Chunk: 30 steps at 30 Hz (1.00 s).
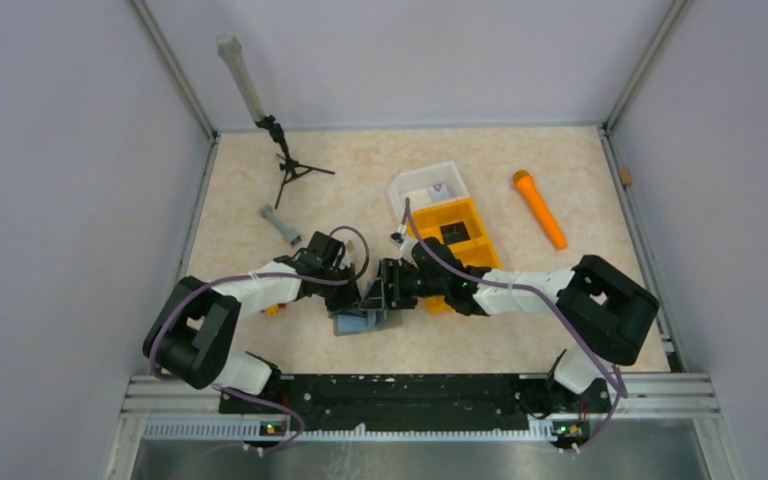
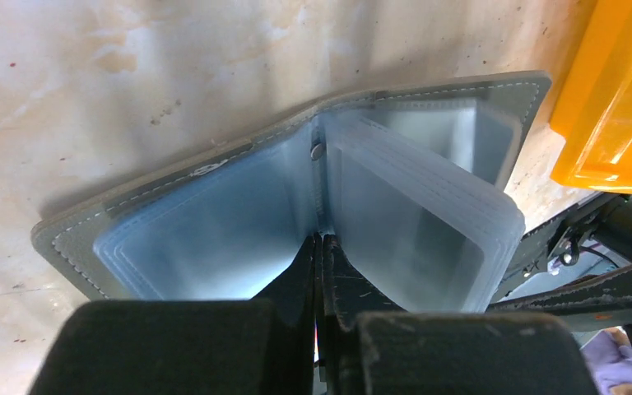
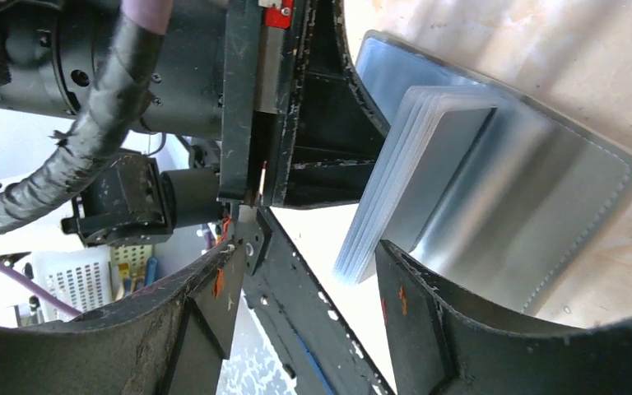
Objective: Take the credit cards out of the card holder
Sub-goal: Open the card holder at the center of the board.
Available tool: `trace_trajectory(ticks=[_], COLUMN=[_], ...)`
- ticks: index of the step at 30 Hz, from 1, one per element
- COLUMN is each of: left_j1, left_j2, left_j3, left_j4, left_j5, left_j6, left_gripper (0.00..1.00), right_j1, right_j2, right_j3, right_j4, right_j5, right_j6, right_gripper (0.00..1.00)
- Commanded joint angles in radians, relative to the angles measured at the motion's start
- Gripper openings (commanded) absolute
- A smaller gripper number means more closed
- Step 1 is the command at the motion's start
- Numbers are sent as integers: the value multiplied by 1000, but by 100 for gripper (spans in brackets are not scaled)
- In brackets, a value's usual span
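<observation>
**Both claws crowd an open card holder at mid-table**

The pale table (image 1: 560, 340) is walled on the left, far and right sides. The left arm (image 1: 260, 288) and right arm (image 1: 520, 290) both reach inward and meet near the middle, so their wrists stand close together over the same spot.

The orange bin (image 1: 472, 218) lies just behind the right wrist, partly covered by that arm. A clear tray (image 1: 415, 185) touches the bin's far end. A tripod (image 1: 290, 170) holding a grey tube stands at the far left. An orange stick (image 1: 540, 208) lies alone at the far right. A small grey bar (image 1: 280, 224) rests behind the left wrist.

Bare table shows to the right of the bin, along the near edge, and in the far left corner beyond the tripod.

The card holder (image 1: 358, 322) lies open on the table, directly under the two wrists and near the bin's near corner. Its clear sleeves (image 3: 411, 181) fan upright from the fold.

The left gripper (image 2: 321, 247) has its jaws pressed together at the fold; whether they pinch anything is unclear. The right gripper (image 3: 309, 255) is spread wide, with the fan's lower corner between its fingers.

Whether credit cards sit in the sleeves cannot be told.
</observation>
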Motion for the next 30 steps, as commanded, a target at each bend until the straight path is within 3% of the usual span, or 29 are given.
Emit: trace_trajectory(ticks=[1,9,16,23,30], left_j1=[-7,-7,-7,-7,-7], left_j2=[23,15,13,10,-29], left_j3=[-27,-26,-28,-32,-24], left_j4=[55,32,28,23,-23], left_j5=[10,-17,-24,-27,-54], left_j6=[-8,1,2,2,12], left_gripper=[0,0,0,0,0], right_j1=[11,17,17,18,22], right_j2=[17,29,22,49,2], right_j3=[44,64,61,65,87], right_j4=[72,24,-60,-54,-234], right_j5=[-28,-2,62,60,198], right_j6=[-9,-34,-72,-67,-150], right_gripper=[61,59,46,43,40])
